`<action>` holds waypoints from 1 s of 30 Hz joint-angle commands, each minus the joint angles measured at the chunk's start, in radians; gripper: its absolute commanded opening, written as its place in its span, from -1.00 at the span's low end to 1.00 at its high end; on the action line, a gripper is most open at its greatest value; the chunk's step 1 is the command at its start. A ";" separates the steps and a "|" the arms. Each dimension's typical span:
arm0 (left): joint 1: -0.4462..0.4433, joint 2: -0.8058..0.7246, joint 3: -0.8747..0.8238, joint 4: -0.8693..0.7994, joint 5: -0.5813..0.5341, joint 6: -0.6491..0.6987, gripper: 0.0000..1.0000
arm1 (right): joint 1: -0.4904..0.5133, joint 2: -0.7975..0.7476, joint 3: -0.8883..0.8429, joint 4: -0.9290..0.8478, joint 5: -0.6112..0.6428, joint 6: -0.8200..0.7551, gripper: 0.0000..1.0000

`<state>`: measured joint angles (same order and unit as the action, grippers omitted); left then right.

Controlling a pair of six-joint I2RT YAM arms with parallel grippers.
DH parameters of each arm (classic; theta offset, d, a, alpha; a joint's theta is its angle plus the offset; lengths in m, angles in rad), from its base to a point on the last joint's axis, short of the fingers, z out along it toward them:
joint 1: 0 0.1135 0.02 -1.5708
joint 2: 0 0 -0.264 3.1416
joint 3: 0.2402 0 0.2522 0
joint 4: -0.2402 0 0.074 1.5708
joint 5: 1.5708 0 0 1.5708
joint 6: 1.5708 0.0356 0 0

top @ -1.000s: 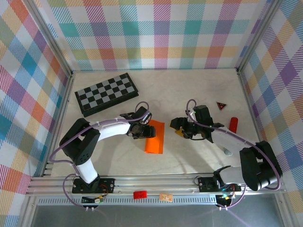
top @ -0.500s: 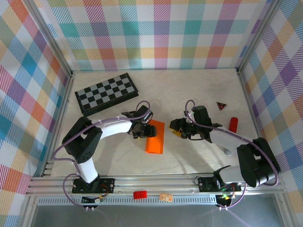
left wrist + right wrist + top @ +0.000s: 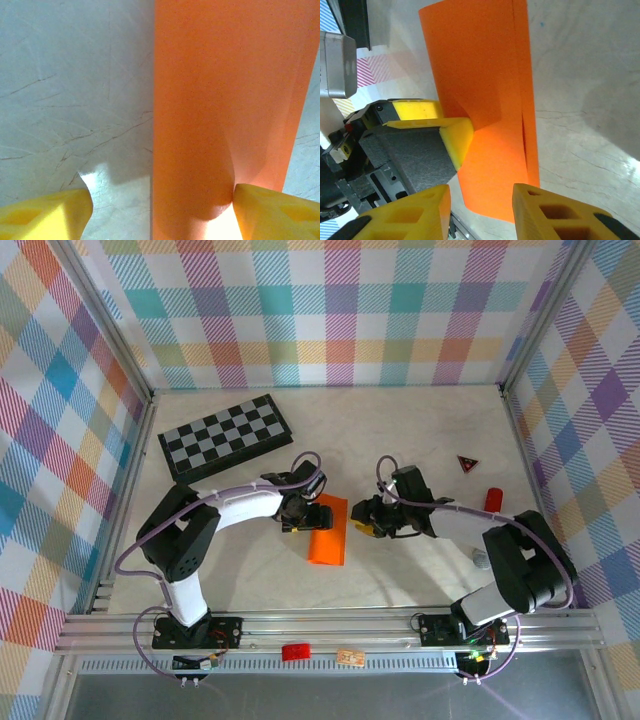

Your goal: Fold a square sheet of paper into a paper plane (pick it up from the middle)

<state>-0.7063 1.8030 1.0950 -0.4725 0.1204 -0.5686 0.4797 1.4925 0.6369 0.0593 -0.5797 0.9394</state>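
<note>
As two robot arms lean in from the near edge of the pale marbled table (image 3: 400,430), the square sheet of paper (image 3: 328,530), bright orange and lying as a narrow rectangle, sits at mid-table between their claws. Its long sides run roughly from the near side to the far side.

The left gripper (image 3: 162,197) comes at the sheet from the left, low over the tabletop, with its yellow fingers well apart. One finger (image 3: 275,210) touches the paper's edge, where the sheet bows up a little. The other finger rests out over bare table, so nothing is clamped.

The right gripper (image 3: 481,192) faces it from the opposite side. Its two yellow fingers stand apart with a clear gap, and the sheet lies beyond their tips without being pinched. In the right wrist view, a second layer of paper shows along one long side. The left arm's yellow pad (image 3: 456,139) presses against the sheet where the top layer lifts.

A black-and-grey checkerboard (image 3: 225,437) lies toward the far left of the table, well apart from the paper. A small dark red triangle (image 3: 467,462) and a small red cylinder (image 3: 492,501) sit off to the right, near the plaid wall.
</note>
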 commanded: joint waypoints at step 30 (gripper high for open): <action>-0.005 0.128 -0.009 0.065 -0.021 0.047 0.61 | 0.071 0.219 0.138 -0.004 0.046 0.065 -0.86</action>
<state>-0.7124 1.8244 1.1198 -0.4976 0.1127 -0.5564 0.5419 1.6897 0.7372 0.0444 -0.5339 0.9890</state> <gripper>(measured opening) 0.807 0.071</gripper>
